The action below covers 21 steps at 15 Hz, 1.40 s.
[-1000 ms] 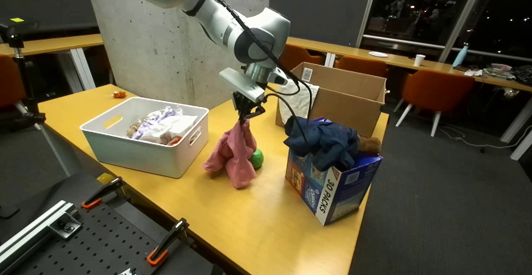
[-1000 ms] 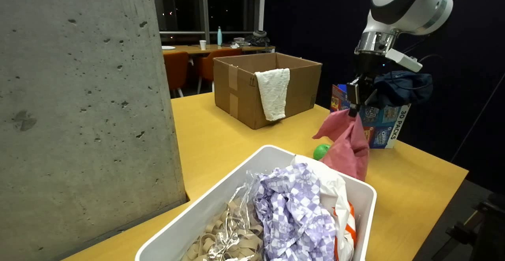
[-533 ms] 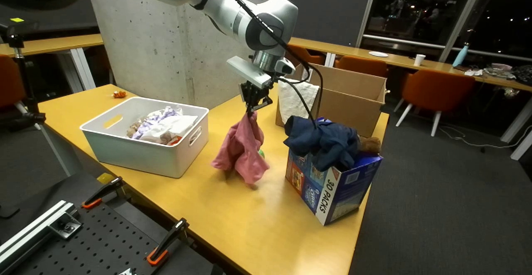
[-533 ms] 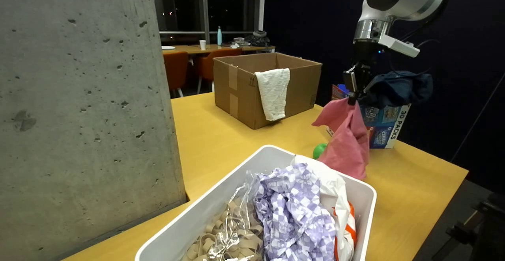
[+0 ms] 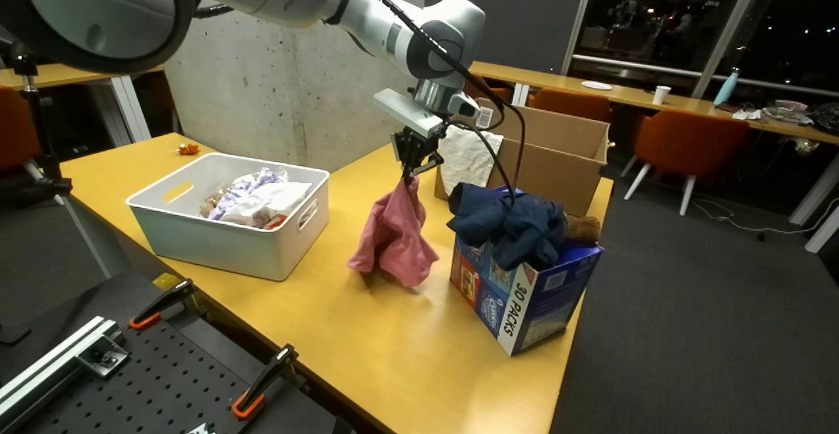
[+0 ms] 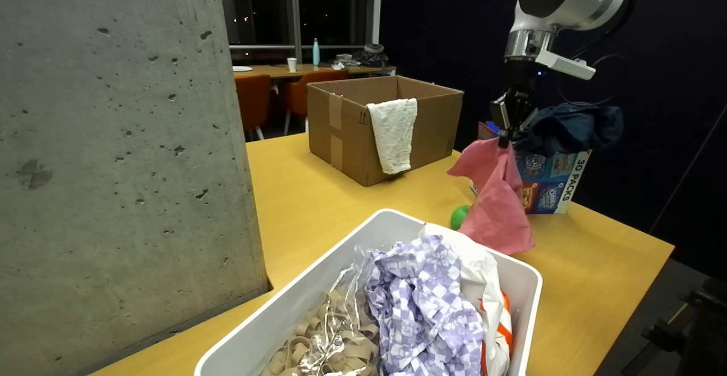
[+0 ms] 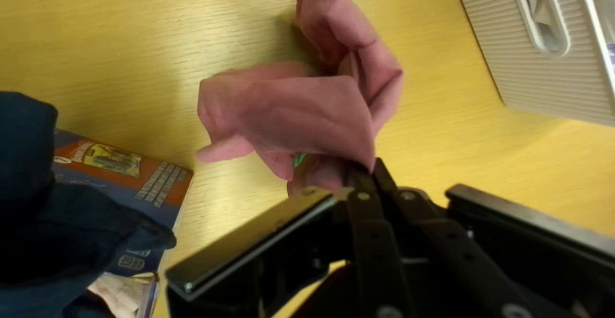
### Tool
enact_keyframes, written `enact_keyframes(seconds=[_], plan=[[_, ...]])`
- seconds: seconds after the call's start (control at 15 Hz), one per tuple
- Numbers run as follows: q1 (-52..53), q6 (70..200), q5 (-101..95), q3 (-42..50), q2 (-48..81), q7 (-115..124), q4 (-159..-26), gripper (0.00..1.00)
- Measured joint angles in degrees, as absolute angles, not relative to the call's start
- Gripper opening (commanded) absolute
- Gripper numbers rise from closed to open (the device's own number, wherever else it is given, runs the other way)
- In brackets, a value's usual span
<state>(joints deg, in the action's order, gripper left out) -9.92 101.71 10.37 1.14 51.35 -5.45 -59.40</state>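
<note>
My gripper [image 5: 408, 175] is shut on the top of a pink cloth [image 5: 396, 237]. The cloth hangs down in folds from the fingertips in both exterior views [image 6: 497, 211]. I cannot tell whether its lowest corner touches the table. In the wrist view the gripper [image 7: 372, 166] has its fingers together, with the cloth [image 7: 307, 111] pinched at the tips and spread below. A green ball [image 6: 459, 217] rests on the table beside the cloth, partly covered by it. Only a green sliver [image 7: 299, 159] of it shows in the wrist view.
A white bin [image 5: 216, 244] holds bags and a purple checked cloth [image 6: 423, 302]. A blue snack box [image 5: 518, 316] with dark blue cloth [image 5: 508, 224] on top stands across from it. An open cardboard box [image 6: 352, 143] has a white towel [image 6: 395, 137] over its side.
The gripper has risen slightly and moved away from the white bin towards the snack box, carrying the pink cloth. In an exterior view the cloth now hides the green ball, which showed earlier.
</note>
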Motion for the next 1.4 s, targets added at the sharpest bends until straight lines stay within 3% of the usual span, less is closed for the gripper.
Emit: enact_keyframes(seconds=[0.07,0.93,1.0,1.13,1.4], plan=[[-10.0,101.1,10.2,1.3,52.7,-5.3,-57.4,0.00],[-5.6,100.1,7.9,1.3,69.2,-3.0,-37.2,0.01],[-4.8,100.1,7.8,1.3,70.3,-3.0,-36.1,0.27],[-3.5,100.1,7.8,1.4,71.7,-2.9,-34.7,0.35],[-2.3,100.1,7.8,1.5,71.9,-2.0,-33.1,0.65]])
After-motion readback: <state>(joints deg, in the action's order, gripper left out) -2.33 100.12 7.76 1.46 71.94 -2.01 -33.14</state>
